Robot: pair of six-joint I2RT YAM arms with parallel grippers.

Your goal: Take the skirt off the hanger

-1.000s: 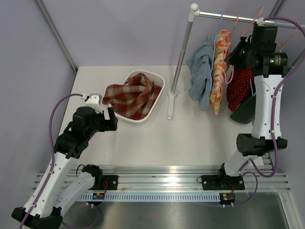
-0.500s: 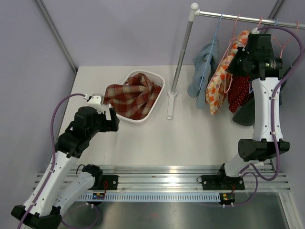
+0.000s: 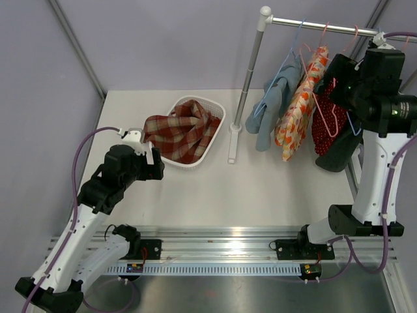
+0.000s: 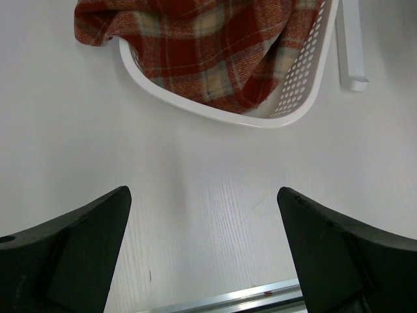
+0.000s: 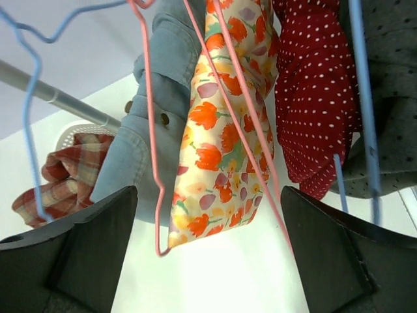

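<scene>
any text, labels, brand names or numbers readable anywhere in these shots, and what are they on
No text here can be read.
Black wrist housing of the right arm: a faint line of white print, too small to read.
Small boards on the base rail: coloured spots only, too small to read.
Hanging clothes, plaid cloth, basket: patterns and holes only, no words.

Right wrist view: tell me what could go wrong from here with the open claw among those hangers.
1. The open right claw faces several thin hangers close together; closing could pinch the wrong wire, or the pink hanger plus a neighbour.
2. The floral garment, denim shirt and polka-dot garment hang tilted and pressed together; a tug might drag one along or rock the slim rack.
</scene>
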